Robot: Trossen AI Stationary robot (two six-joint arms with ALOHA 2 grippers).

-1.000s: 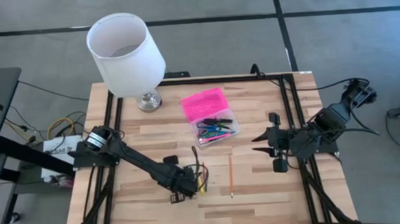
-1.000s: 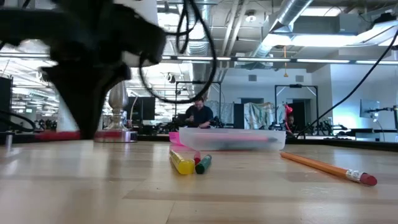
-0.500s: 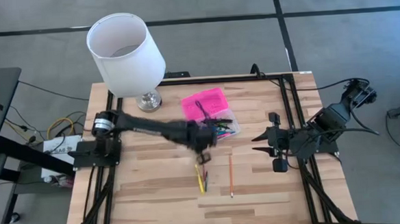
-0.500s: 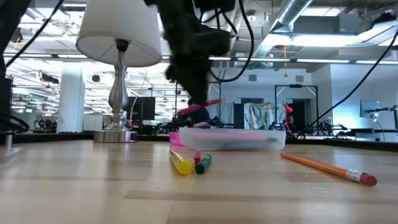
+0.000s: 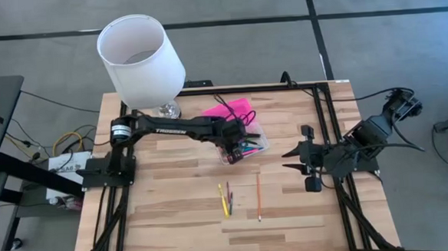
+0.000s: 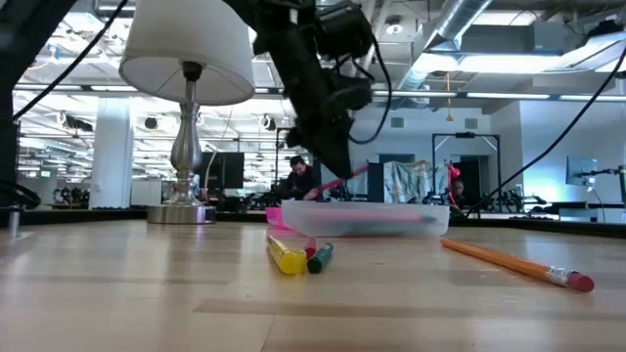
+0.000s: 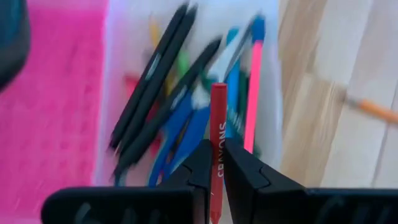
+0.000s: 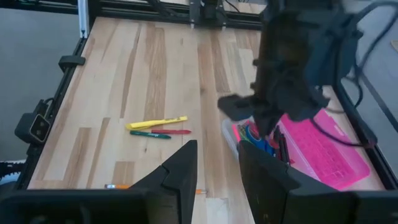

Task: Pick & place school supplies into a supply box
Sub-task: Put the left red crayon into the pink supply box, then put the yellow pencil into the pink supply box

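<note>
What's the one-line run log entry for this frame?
left gripper: shut on red crayon, over supply box | right gripper: open, idle at table's right | loose on table: yellow marker, pencil

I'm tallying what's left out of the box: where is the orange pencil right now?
In the high view the orange pencil lies bare on the table, right of the yellow marker and nearer the front edge than the supply box, between both arms.

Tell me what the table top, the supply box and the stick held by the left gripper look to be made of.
Table top: wood, pale planks with visible grain and seams.
Supply box: plastic, by its look; a clear base that shows the pens inside and an opaque bright pink lid.
Red stick pinched in the left gripper: probably a wax crayon; matte, with lettering along its side.
</note>
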